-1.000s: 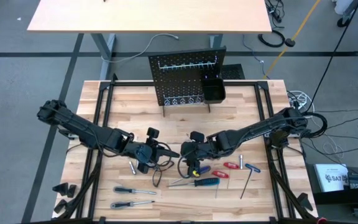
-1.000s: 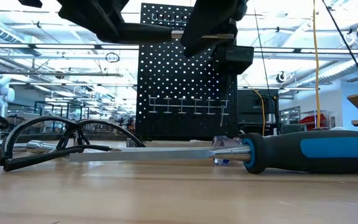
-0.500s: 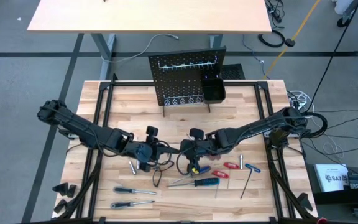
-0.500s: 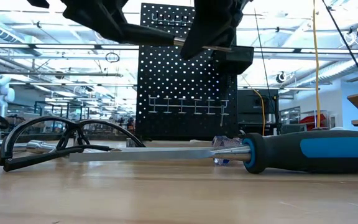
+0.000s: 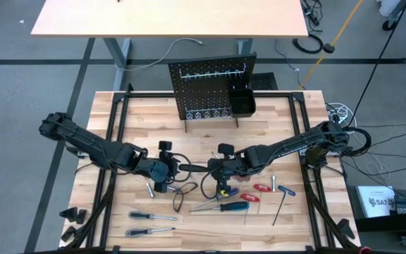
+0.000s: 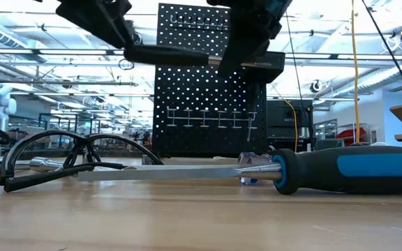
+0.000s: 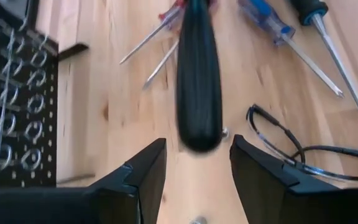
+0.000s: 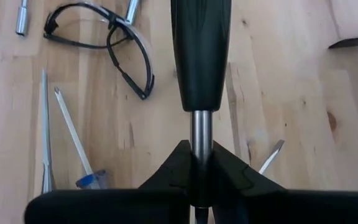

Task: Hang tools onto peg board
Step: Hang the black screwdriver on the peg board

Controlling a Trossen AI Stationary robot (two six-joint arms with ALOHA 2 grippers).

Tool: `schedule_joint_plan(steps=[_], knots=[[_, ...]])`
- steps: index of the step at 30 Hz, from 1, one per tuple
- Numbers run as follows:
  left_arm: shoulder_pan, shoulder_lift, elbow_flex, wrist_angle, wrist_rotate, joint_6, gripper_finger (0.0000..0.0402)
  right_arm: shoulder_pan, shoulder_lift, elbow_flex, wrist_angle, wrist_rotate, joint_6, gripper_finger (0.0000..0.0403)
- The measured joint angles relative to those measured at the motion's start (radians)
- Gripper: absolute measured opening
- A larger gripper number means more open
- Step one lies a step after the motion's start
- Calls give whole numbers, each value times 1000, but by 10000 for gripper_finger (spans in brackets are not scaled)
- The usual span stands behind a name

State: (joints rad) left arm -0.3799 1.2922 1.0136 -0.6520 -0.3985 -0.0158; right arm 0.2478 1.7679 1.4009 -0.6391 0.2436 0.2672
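- Open workshop behind; pale wood worktop with a dark frame around it, both arms reaching in toward its middle.
- Black-handled screwdriver is held level above the worktop, between the two arms, well short of the peg board, which stands upright at the far edge with its hooks and small black bin.
- Right pincer is pressed tight on the metal shank just below the handle; it carries the tool alone.
- Left pincer stands spread, fingers either side of the handle's butt end and, as far as the left wrist view shows, not touching it.
- Judgement: this looks like a handover step, the tool passed to the right arm, left arm letting go.
- Next move calls for the left arm to back clear, then the right to carry the screwdriver to the board and line the shank up with a free hook or ring.
- Other tools lie on the near worktop: red, blue and black-handled drivers, hex keys, silver bits.
- A pair of black-framed safety glasses lies just beside them.
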Motion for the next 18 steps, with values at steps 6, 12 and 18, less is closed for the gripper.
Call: schedule_joint_plan(steps=[6,12,18], knots=[[0,-119,-84,-4,0,-65,180,2,-71,-89,67,31,24,18],[-3,-308,-239,152,-1,-132,180,18,-209,-261,274,53,72,18],[-15,-465,-521,718,16,-105,180,36,-322,-463,677,45,64,18]])
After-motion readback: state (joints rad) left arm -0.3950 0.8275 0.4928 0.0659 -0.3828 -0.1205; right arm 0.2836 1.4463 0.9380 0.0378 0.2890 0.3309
